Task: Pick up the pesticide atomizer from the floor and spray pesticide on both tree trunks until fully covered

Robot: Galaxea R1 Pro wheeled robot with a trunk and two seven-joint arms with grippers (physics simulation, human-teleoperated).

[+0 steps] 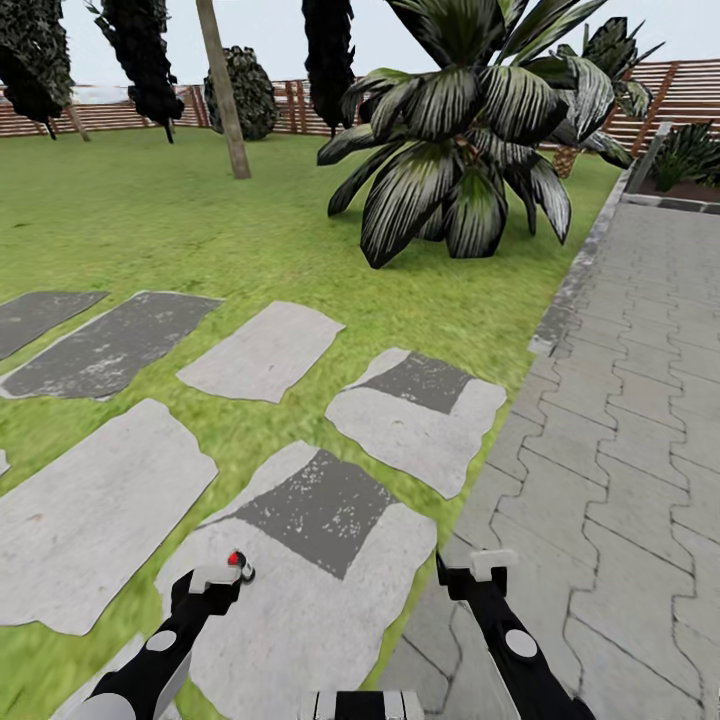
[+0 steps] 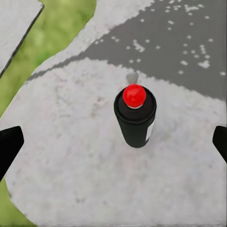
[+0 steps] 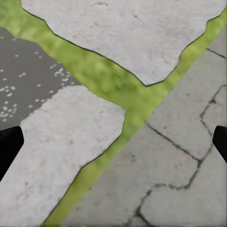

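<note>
The pesticide atomizer (image 2: 135, 117), a dark can with a red button, stands upright on a pale stepping stone (image 2: 71, 156) beneath the spread left gripper (image 2: 113, 144), which should descend centred and pinch the body, not the button.

Right wrist view, looking down at the ground: two pale stepping stones (image 3: 71, 142), one bearing a dark grey patch (image 3: 23, 80); grass strip (image 3: 109, 80) between them; grey paving blocks (image 3: 175, 156) alongside. Right gripper (image 3: 113, 144): black fingertips (image 3: 8, 146) spread wide, holding nothing.
</note>
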